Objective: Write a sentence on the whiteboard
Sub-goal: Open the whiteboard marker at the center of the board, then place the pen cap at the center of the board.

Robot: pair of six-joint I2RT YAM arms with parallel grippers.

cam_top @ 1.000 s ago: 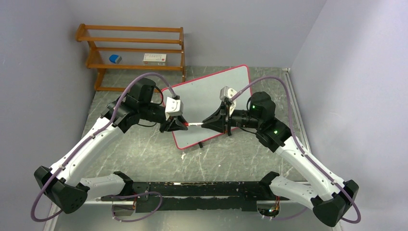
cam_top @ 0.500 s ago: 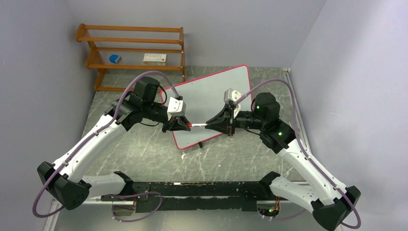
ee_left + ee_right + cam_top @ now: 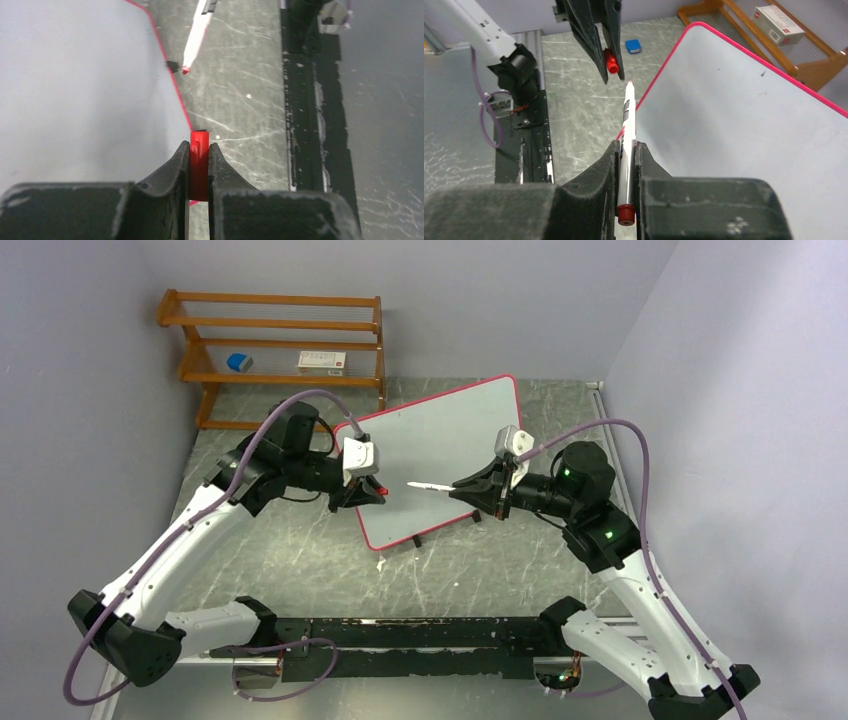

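Right gripper (image 3: 628, 146) clamped shut on the marker (image 3: 628, 110), gripping its rear half, bare tip pointing out ahead of the jaws. Left gripper (image 3: 199, 146) pinched closed on the red cap (image 3: 199, 165). Whiteboard (image 3: 440, 430) lies below both jaws, no writing visible. Board looks stiff, light, slick. Likely skids under pen pressure, so I'd pin it by the frame edge, not the face.

Lavender walls (image 3: 500, 300), grey marbled tabletop (image 3: 300, 560), wooden rack (image 3: 270, 343)
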